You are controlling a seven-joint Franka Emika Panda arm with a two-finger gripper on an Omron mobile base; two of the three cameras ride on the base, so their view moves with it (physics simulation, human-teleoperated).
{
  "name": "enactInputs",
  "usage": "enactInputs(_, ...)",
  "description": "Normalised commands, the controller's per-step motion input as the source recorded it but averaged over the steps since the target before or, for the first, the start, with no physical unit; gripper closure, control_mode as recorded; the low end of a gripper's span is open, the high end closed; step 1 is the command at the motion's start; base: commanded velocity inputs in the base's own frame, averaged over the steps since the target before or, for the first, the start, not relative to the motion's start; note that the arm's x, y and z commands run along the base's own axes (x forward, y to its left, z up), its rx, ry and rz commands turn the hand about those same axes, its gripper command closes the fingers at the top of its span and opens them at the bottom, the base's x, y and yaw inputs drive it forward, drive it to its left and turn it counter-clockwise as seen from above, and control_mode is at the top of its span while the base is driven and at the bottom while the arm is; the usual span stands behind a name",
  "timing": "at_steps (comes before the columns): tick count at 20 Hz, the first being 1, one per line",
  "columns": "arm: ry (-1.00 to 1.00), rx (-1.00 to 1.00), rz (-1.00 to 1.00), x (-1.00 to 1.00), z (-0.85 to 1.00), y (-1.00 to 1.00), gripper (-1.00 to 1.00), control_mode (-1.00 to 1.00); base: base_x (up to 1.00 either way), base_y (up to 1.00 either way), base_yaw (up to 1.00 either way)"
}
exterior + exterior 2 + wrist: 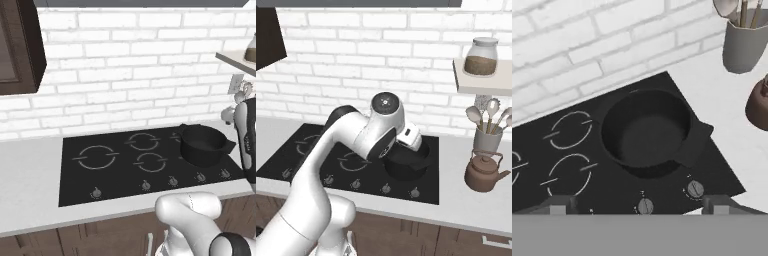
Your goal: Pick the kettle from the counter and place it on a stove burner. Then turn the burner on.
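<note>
The brown-copper kettle stands upright on the pale grey counter, to the right of the black cooktop. Its rounded side shows at the right edge of the hand view as the kettle. My gripper is open and hovers above the cooktop's front edge. Its two fingertips stand wide apart with nothing between them. It faces a black pot, and the kettle lies off to its right. The large stove burner is a grey ring at the cooktop's left and is bare.
The black pot with side handles sits on the right front ring. A row of knobs lines the cooktop front. A grey utensil holder stands behind the kettle. A jar rests on a wall shelf above.
</note>
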Motion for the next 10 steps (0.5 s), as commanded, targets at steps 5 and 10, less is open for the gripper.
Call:
enactInputs(5, -0.09, 0.12, -0.38, 0.0, 0.0, -1.0, -1.0, -1.0, 0.0, 0.0, 0.0)
enactInputs(10, -0.02, 0.15, -0.39, 0.0, 0.0, -1.0, -1.0, -1.0, 0.0, 0.0, 0.0)
